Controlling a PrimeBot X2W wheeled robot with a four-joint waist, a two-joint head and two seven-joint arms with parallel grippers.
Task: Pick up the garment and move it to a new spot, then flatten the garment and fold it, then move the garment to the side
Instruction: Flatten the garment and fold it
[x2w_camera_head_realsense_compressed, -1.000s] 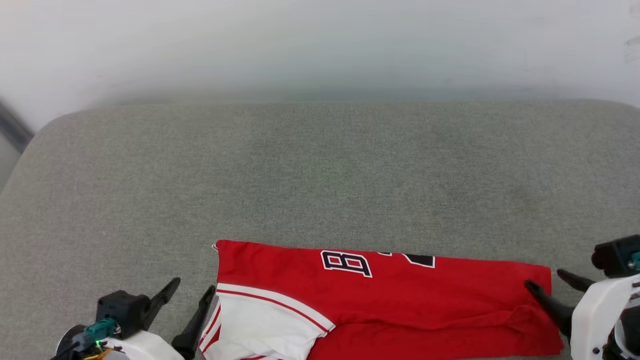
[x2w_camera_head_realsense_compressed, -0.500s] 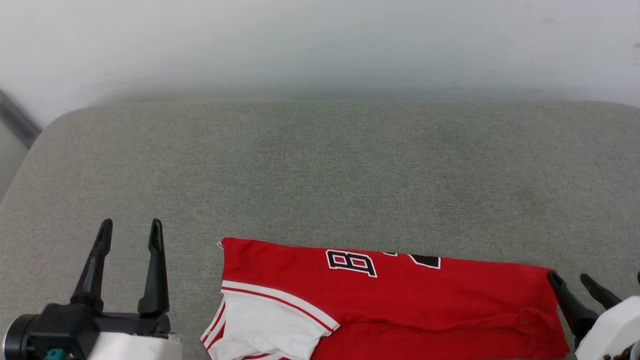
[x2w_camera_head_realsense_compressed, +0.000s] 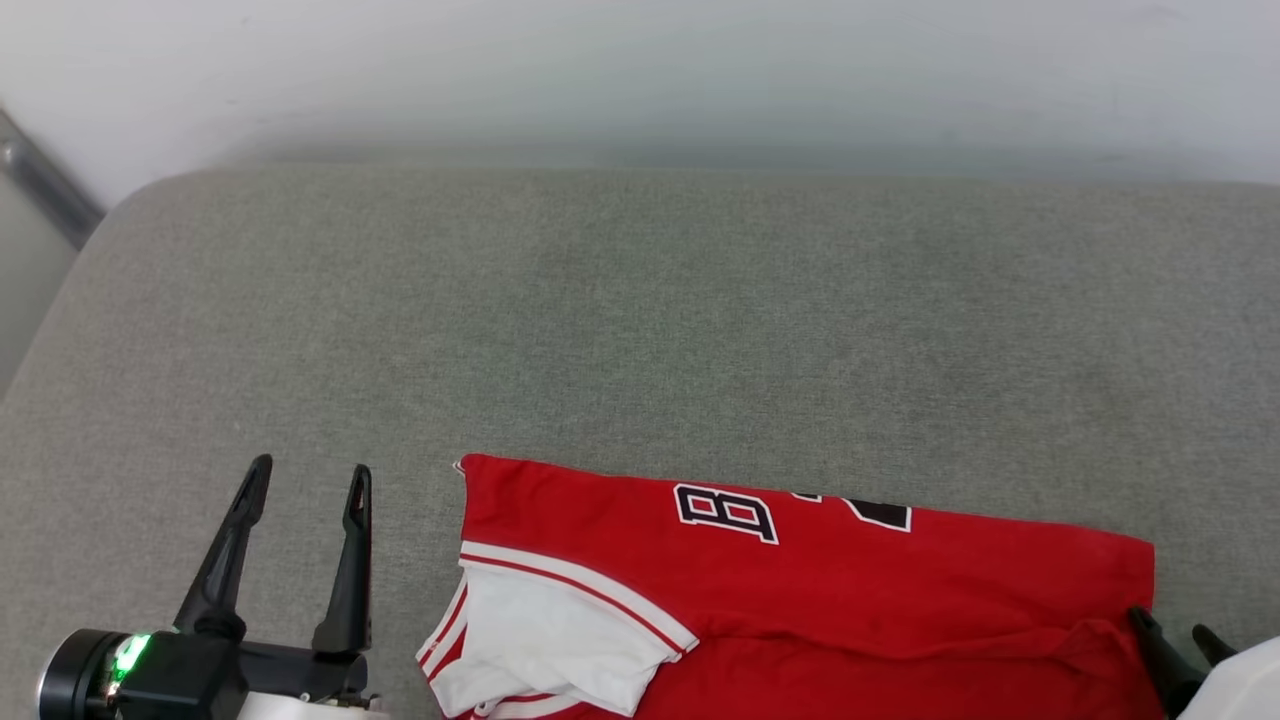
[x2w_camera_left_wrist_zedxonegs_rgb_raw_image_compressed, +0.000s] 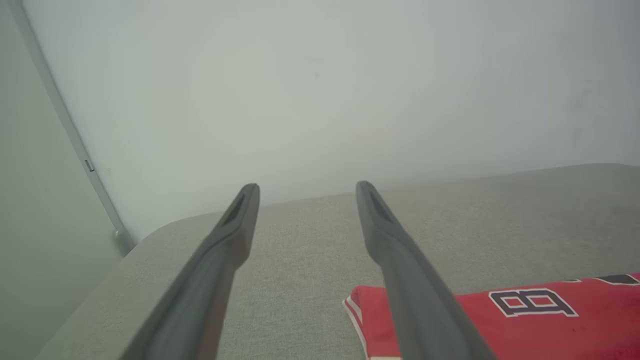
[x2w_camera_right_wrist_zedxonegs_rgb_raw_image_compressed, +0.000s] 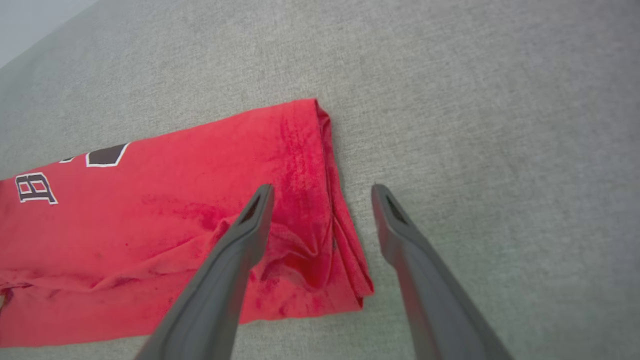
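Lengthwise along the near edge of a grey upholstered surface (x2w_camera_head_realsense_compressed: 640, 330) lies the garment (x2w_camera_head_realsense_compressed: 800, 600), a red T-shirt folded into a long, flat band. Its white sleeve (x2w_camera_head_realsense_compressed: 540, 640), edged in red-and-white stripes, sits doubled over at the end toward the robot's left. A black-and-white print (x2w_camera_head_realsense_compressed: 725, 512) runs along the far fold, with a block letter B readable and the rest cut off by the crease. The opposite end, toward the robot's right, is plain red cloth with a few soft wrinkles near the corner.

At that wrinkled end hangs the right gripper (x2w_camera_right_wrist_zedxonegs_rgb_raw_image_compressed: 322, 189), its two dark fingers spread wide and straddling the shirt's edge. One finger is over the red fabric and the other over the bare grey cloth. Nothing is pinched between them, and whether the tips touch the fabric cannot be told.

The left gripper (x2w_camera_head_realsense_compressed: 309, 472) is off the shirt, beside the sleeve end and above the grey surface. Its fingers are likewise spread apart and empty, pointing toward the pale wall (x2w_camera_head_realsense_compressed: 640, 70) behind. A grey metal rail (x2w_camera_head_realsense_compressed: 40, 180) slants down that wall at the far left corner.
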